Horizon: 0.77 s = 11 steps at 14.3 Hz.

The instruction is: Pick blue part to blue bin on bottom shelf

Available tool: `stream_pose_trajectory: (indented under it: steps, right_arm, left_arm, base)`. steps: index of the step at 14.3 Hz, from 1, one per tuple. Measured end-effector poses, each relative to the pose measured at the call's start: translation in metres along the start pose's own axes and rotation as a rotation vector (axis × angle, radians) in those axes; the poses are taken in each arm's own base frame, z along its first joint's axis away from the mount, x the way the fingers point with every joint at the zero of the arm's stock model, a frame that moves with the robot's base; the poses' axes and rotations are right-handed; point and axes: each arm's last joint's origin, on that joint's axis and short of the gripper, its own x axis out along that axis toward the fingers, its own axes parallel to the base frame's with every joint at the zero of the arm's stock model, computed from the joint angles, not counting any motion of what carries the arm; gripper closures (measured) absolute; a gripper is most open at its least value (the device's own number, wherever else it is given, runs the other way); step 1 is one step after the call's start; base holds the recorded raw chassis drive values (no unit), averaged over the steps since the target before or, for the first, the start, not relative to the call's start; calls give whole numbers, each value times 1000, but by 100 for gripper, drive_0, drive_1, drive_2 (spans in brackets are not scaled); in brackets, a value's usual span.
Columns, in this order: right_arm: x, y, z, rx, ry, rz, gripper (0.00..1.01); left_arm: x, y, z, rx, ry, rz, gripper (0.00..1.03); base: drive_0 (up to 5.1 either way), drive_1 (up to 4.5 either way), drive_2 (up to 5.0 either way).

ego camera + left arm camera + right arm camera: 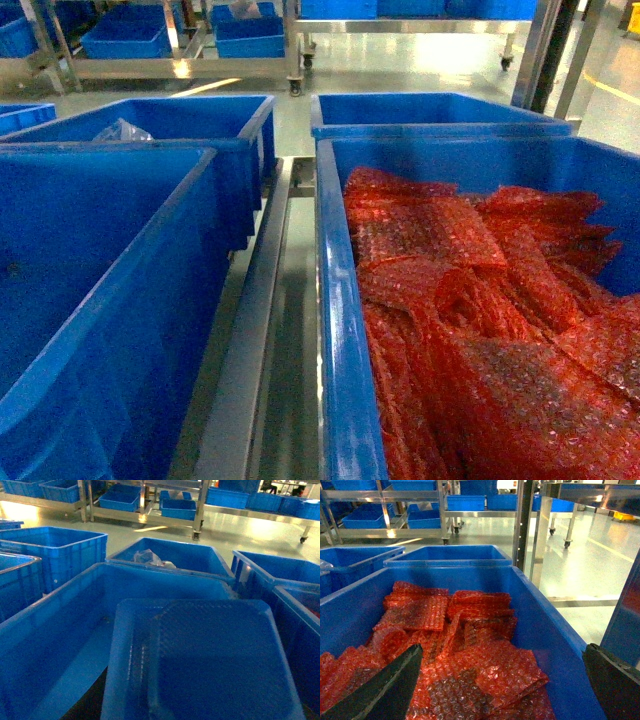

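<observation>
The blue part (pixel 205 665), a flat blue tray, fills the left wrist view, seemingly carried over a big blue bin (pixel 60 645). The left gripper is hidden, so I cannot tell its hold. Next comes moving it to the shelf bin. The right gripper (pixel 495 690) hangs spread wide above red bubble wrap (pixel 460 645).

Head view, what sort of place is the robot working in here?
Most likely a factory or warehouse floor. Large blue plastic bins stand in rows, one filled with red bubble-wrap bags. Behind them, wheeled stainless steel racks hold more blue bins on a glossy, pale industrial floor.
</observation>
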Motion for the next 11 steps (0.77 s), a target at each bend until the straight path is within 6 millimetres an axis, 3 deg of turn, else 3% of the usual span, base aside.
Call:
stream_pose_trajectory:
  steps: [9,10,11]
  right_arm:
    - [0,0,0,0,0,0,3]
    - [0,0,0,0,0,0,3]
    - [0,0,0,0,0,0,3]
  left_arm:
    - [2,1,5,63,-63,-10,60]
    - [7,2,6,73,-67,-5,60]
    - [34,-1,5,89,-75,-36,60]
  base:
    - [0,0,0]
    - [0,0,0]
    - [0,0,0]
